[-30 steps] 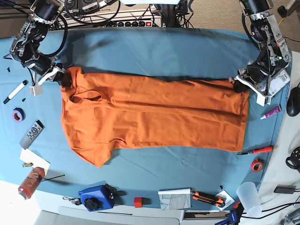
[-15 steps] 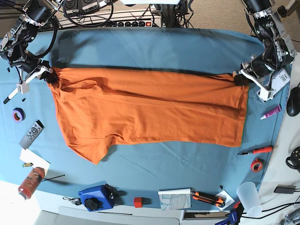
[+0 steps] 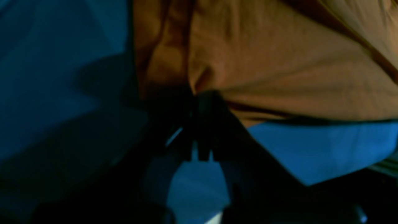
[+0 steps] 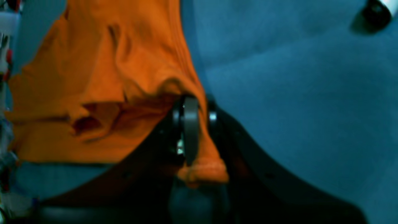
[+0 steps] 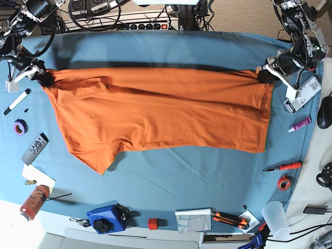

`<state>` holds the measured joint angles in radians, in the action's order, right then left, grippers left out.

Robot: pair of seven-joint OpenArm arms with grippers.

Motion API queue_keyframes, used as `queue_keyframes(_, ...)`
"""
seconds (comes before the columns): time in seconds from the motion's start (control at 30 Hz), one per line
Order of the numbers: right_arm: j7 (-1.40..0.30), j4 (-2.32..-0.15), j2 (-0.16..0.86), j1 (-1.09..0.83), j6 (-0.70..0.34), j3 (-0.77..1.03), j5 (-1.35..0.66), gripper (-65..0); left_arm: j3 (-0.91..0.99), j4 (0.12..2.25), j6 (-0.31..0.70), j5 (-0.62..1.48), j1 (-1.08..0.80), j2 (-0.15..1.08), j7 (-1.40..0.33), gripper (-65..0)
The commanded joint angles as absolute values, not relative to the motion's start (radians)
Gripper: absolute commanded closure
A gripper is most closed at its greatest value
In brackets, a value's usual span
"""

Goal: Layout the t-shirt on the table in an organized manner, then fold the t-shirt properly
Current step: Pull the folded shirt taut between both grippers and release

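Note:
The orange t-shirt (image 5: 155, 111) is stretched wide across the blue-teal table (image 5: 171, 52), its far edge lifted and taut, one sleeve hanging toward the front left. My left gripper (image 5: 263, 77) is shut on the shirt's far right corner; in the left wrist view (image 3: 202, 99) the jaws pinch orange cloth (image 3: 279, 68). My right gripper (image 5: 43, 79) is shut on the far left corner; the right wrist view shows it (image 4: 194, 124) clamped on bunched orange fabric (image 4: 93, 87).
A marker (image 5: 16, 101), tape roll (image 5: 20, 126) and remote (image 5: 35, 148) lie at the left edge. A blue box (image 5: 106, 219), red block (image 5: 152, 223), cutter (image 5: 229, 219) and cup (image 5: 275, 218) line the front. A screwdriver (image 5: 282, 167) and red tape (image 5: 284, 182) lie right.
Both grippers have pulled apart and toward the far side of the table, holding the shirt's corners. The shirt went from slack and wrinkled to stretched taut and wider.

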<state>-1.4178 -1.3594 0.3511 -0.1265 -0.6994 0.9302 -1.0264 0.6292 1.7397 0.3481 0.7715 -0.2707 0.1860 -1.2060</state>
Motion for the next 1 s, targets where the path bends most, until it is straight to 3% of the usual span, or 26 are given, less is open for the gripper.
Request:
queue_keyframes(0.0,-1.396,-1.375,0.395,-0.137,-0.698,0.942,-1.043,0.0,0.633,1.761,0.341,0.745,-0.285,0.200,-1.235,0.0)
queue_keyframes(0.2,-1.396,-1.375,0.446,-0.229,-0.698,0.942,-1.089,0.0,0.633,1.827,0.341,0.737,-0.364,0.200,-1.232,0.0)
queue_keyframes(0.57,-1.396,-1.374,0.443,-0.249,-0.698,0.942,-1.174,0.0,0.633,1.839,0.341,0.741,-0.400,0.200,-1.237,0.0)
queue_keyframes(0.6,-1.396,-1.374,0.445,-0.249,-0.698,0.942,-1.190,-1.8,0.633,1.840,0.341,0.741,-0.402,0.200,-1.240,-4.1)
queue_keyframes(0.7,-1.396,-1.374,0.450,-0.250,-0.698,0.942,-1.240,-17.0,0.633,1.842,0.341,0.742,-0.405,0.200,-1.250,-23.2)
queue_keyframes(0.73,-1.396,-1.374,0.456,-0.253,-0.698,0.942,-1.262,-18.6,0.633,1.846,0.341,0.742,-0.405,0.200,-1.261,-26.9)
queue_keyframes(0.97,-1.396,-1.375,0.550,-0.255,-0.698,0.982,-1.346,-18.6,0.633,2.020,0.341,0.741,-0.474,0.200,-1.284,-29.0)
